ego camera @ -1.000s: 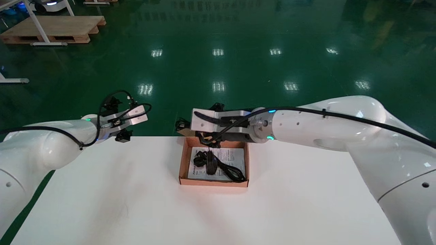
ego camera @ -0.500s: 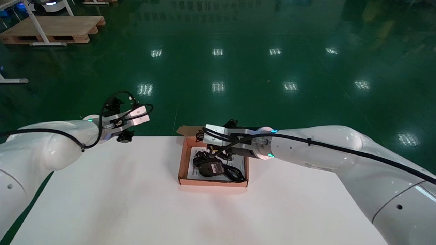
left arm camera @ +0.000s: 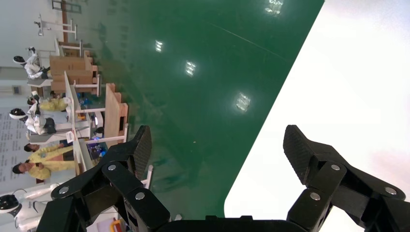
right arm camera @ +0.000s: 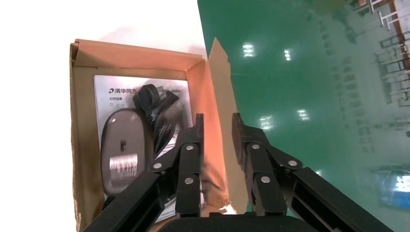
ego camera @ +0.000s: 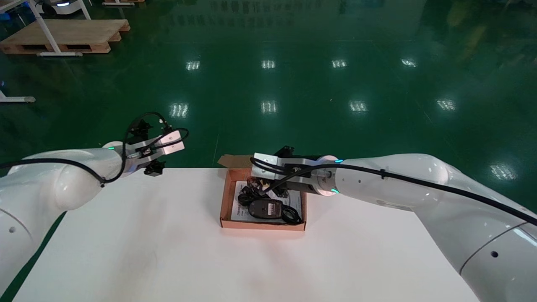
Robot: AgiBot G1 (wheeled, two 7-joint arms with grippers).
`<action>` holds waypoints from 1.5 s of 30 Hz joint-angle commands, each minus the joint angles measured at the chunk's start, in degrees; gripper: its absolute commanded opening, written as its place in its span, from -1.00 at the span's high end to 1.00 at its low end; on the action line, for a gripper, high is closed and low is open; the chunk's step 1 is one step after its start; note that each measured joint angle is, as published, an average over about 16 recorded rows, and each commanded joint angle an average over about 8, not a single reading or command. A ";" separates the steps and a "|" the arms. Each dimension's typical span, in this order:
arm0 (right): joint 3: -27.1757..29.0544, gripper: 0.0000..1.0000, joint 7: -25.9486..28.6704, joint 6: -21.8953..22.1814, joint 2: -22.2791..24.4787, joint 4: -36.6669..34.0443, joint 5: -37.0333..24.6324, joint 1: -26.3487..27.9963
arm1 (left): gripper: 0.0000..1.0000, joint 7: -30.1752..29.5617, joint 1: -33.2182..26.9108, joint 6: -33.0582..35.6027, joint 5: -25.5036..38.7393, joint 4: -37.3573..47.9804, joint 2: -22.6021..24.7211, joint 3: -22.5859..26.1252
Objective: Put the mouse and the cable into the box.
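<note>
Green floor (ego camera: 293, 84) backs a white tabletop (ego camera: 168, 251) where the black computer mouse (ego camera: 265, 208) and coiled black cable (ego camera: 290, 216) lie inside the shallow brown cardboard box (ego camera: 226, 197); the empty, slightly parted right hand (right arm camera: 217, 126) above its far wall would best lift straight clear, while the left hand (left arm camera: 218, 145) sits parked open at the far-left edge.

Matt cardboard and dull plastic on a smooth white table, with a glossy floor behind.

The box (ego camera: 225, 197), mid-frame in the head view, is plain brown cardboard with a matt face, and a printed white paper leaflet (ego camera: 294, 199) lines its bottom. The mouse (ego camera: 265, 208) is dull black plastic with a shiny silver label. The cable (ego camera: 291, 216) has a black rubbery sheath. The table (ego camera: 168, 251) is smooth matt white. The floor (ego camera: 302, 84) across the upper frame is glossy green and mirrors the lamps. The right gripper (right arm camera: 217, 122) has matt black plastic fingers (right arm camera: 188, 164) with bright metal screw heads.
</note>
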 commanded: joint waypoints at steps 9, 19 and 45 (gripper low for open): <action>2.70 -1.00 0.74 -2.98 2.45 2.49 2.66 -1.85 | -1.00 1.04 2.42 4.53 -5.38 -4.19 -2.77 -3.43; 9.57 -1.00 3.53 -11.20 9.73 9.42 11.29 -7.50 | -1.00 3.48 8.50 15.96 -18.80 -14.75 -9.78 -12.02; 27.30 -1.00 10.74 -32.43 28.54 27.30 33.57 -22.08 | -1.00 9.76 24.18 45.47 -53.48 -42.02 -27.86 -34.19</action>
